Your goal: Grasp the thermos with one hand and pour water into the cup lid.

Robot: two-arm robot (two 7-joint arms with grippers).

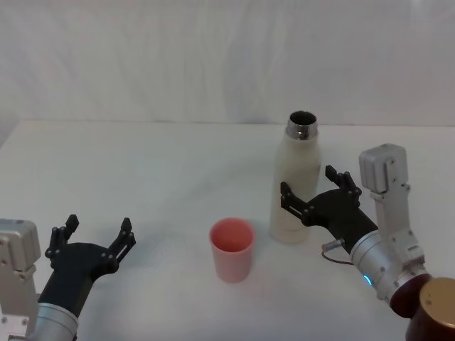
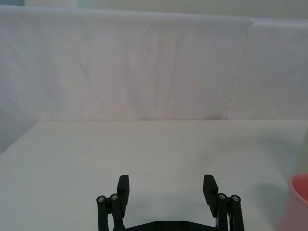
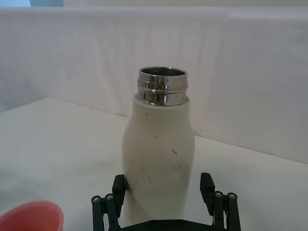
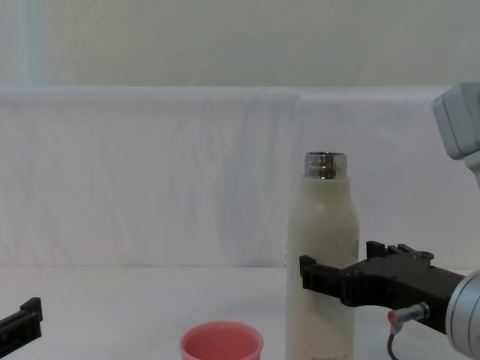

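In the head view, the thermos is seen upright on the white table, uncapped, with the cup lid just beside it on the robot's left. The right gripper is spread around the thermos's lower body, not clamped. The left gripper is held released, well left of the thermos. In the right wrist view, the thermos is framed between parted fingers. In the chest view, the thermos is flanked by the right gripper.
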